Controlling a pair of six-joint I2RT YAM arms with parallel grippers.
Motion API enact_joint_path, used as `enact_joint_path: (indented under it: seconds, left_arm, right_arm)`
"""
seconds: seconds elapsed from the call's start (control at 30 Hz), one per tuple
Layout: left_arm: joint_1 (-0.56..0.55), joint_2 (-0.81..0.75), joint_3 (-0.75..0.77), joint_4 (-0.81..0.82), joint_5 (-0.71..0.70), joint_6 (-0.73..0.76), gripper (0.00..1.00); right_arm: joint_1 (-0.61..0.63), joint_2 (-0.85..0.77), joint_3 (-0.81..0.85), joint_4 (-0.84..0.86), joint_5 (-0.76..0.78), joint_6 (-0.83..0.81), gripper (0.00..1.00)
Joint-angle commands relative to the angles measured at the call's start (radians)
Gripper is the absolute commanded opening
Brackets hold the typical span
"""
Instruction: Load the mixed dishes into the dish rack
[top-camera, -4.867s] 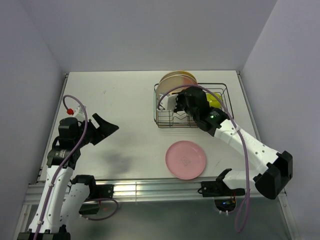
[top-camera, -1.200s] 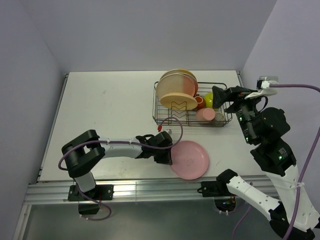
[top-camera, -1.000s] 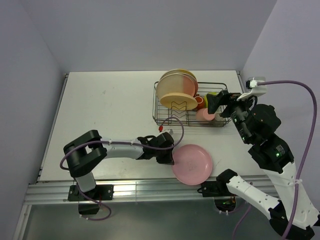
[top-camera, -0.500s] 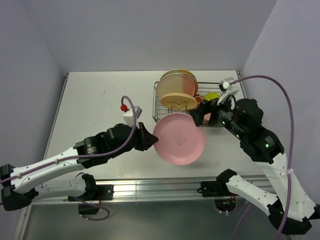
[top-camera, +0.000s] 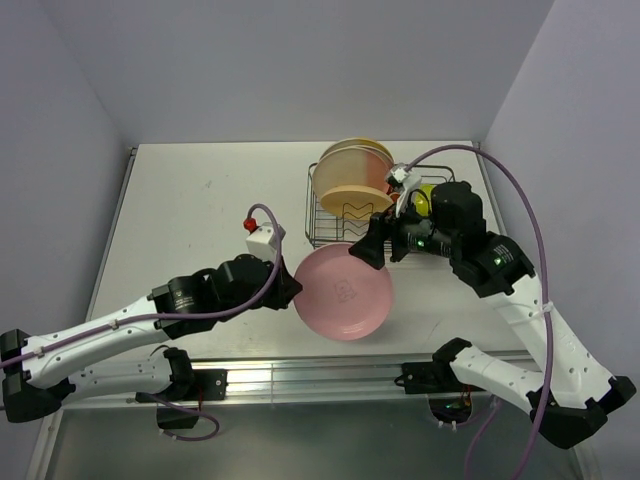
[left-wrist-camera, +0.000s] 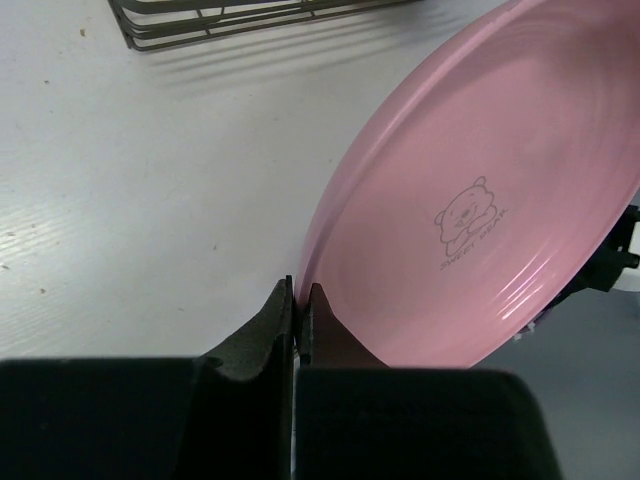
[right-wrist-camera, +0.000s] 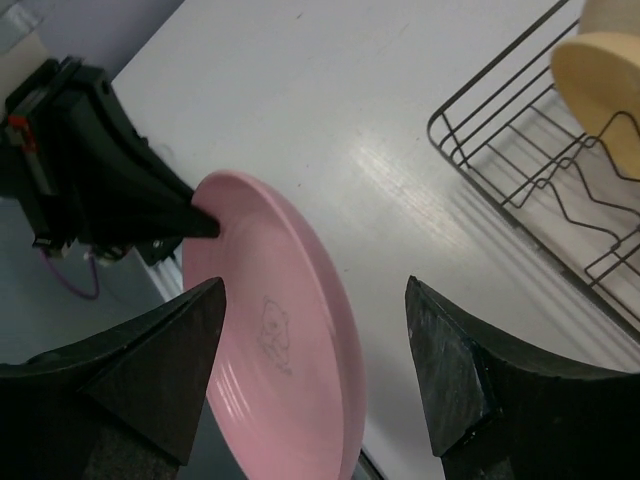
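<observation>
The left gripper (left-wrist-camera: 297, 300) has its two fingers pressed together on the rim of the pink plate (left-wrist-camera: 480, 210), so the plate is clamped at its left edge. In the top view this gripper (top-camera: 285, 290) is in the lower centre of the frame. The plate (top-camera: 343, 290) hangs from it above the table, tilted, with the bear drawing turned up. At the upper right rim of the plate, opposite to the grip, comes the right gripper (top-camera: 372, 250). In its own wrist view the fingers (right-wrist-camera: 150, 370) stand wide apart, and the plate's edge (right-wrist-camera: 290, 370) lies below and between them; I see no contact there. Farther, in the upper right of the top view, is the dish rack (top-camera: 312, 215), and the cream plates (top-camera: 350, 175) stand upright in its left part. So the rack lies up and right from the pink plate. The right arm is the nearer one to it, because it stands between the plate and the rack. I judge that the next move depends on this: the plate must come upright, with its edge down, before it can enter between the prongs.
</observation>
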Motion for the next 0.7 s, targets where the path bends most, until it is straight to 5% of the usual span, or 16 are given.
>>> enact_joint_path:
  seconds: [0.0, 0.3, 0.33, 0.4, 0.43, 0.47, 0.63, 0.67]
  left_arm:
    - [-0.005, -0.025, 0.055, 0.0, -0.045, 0.038, 0.0]
    - [-0.005, -0.079, 0.061, -0.001, -0.023, 0.056, 0.0]
    - [-0.005, -0.085, 0.061, -0.004, -0.023, 0.059, 0.0]
    - [-0.005, -0.097, 0.066, -0.011, -0.025, 0.064, 0.0]
    - [-0.005, -0.102, 0.069, -0.014, -0.028, 0.064, 0.0]
    - [-0.005, -0.105, 0.075, -0.022, -0.031, 0.065, 0.0]
    - [-0.005, -0.117, 0.097, -0.065, -0.101, 0.035, 0.03]
    - [-0.003, -0.117, 0.106, -0.086, -0.129, 0.014, 0.4]
  right_arm:
    - [0.005, -0.042, -0.034, 0.041, -0.128, -0.008, 0.8]
    - [0.003, -0.002, -0.139, 0.05, -0.188, -0.032, 0.8]
    - [0.005, 0.002, -0.153, 0.057, -0.192, -0.034, 0.76]
    - [0.005, 0.027, -0.155, 0.057, -0.193, -0.037, 0.48]
    - [0.005, 0.038, -0.147, 0.057, -0.177, -0.035, 0.3]
    - [0.005, 0.059, -0.141, 0.052, -0.16, -0.028, 0.0]
    - [0.011, 0.085, -0.107, 0.072, -0.07, -0.025, 0.0]
    - [0.023, 0.072, -0.103, 0.084, -0.011, -0.054, 0.0]
